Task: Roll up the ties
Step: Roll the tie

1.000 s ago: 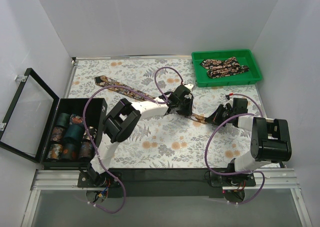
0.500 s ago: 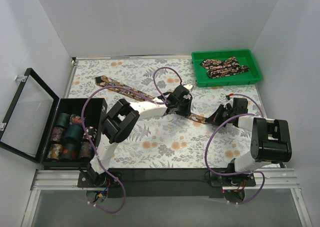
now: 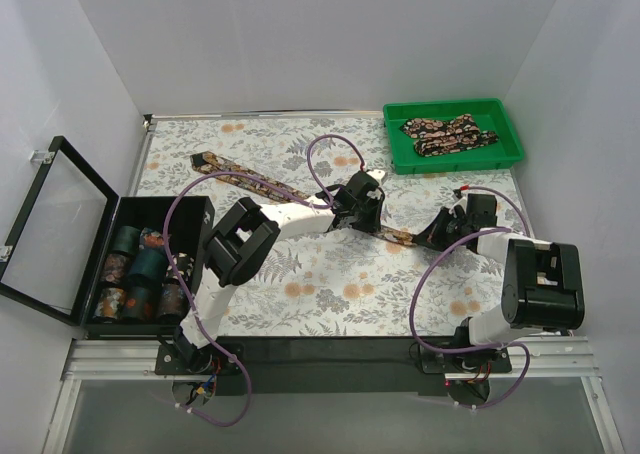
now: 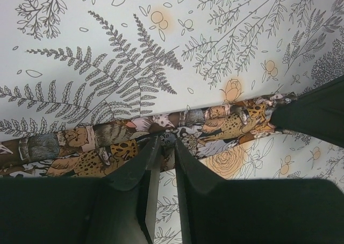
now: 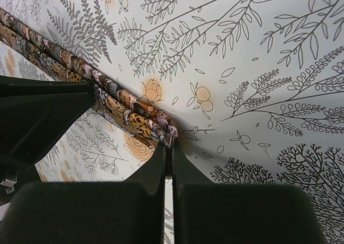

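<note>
Right of centre on the worktop [image 3: 320, 294], the right end effector [image 5: 167, 141] is clamped on the narrow end of the tie [image 3: 250, 179]. Just beyond, the left end effector [image 4: 164, 142] is pinched on its mid-length. The wide end lies toward the far-left corner. Judged step: starting the roll. The next move calls for turning the held end over under tension. Further ties [image 3: 445, 134] lie in the green tray [image 3: 450, 165] at the far-right corner.
</note>
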Available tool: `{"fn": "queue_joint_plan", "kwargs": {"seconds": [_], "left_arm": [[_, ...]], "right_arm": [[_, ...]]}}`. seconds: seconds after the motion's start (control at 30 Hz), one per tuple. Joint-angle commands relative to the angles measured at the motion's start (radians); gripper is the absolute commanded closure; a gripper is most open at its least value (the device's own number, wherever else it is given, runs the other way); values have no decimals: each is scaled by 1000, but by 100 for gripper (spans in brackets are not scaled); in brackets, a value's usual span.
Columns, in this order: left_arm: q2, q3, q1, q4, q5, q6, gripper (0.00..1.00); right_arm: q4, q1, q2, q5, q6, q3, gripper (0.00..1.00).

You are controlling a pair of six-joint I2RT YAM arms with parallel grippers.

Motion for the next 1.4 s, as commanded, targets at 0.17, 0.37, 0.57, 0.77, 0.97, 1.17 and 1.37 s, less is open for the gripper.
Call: {"fn": "queue_joint_plan", "kwargs": {"seconds": [0.17, 0.37, 0.57, 0.77, 0.97, 1.17, 1.37], "left_arm": [[2, -7, -5, -3, 4, -9, 84], [11, 0, -5, -3, 7, -16, 86], [20, 9, -5, -3, 14, -26, 89], [25, 8, -6, -13, 6, -27, 94], [34, 6, -8, -25, 1, -29, 96], [39, 12, -11, -29, 1, -38, 96], [37, 22, -11, -36, 1, -50, 96]], "right_arm": [[-81, 11, -46, 52, 5, 52, 97], [-105, 23, -89, 68, 14, 59, 96], [-133, 42, -92, 75, 21, 78, 95], [-143, 71, -111, 80, 38, 102, 94], [-153, 111, -115, 68, 63, 137, 92], [-140, 163, -66, 34, 81, 199, 88], [-84, 213, -5, -6, 107, 237, 81]]}}
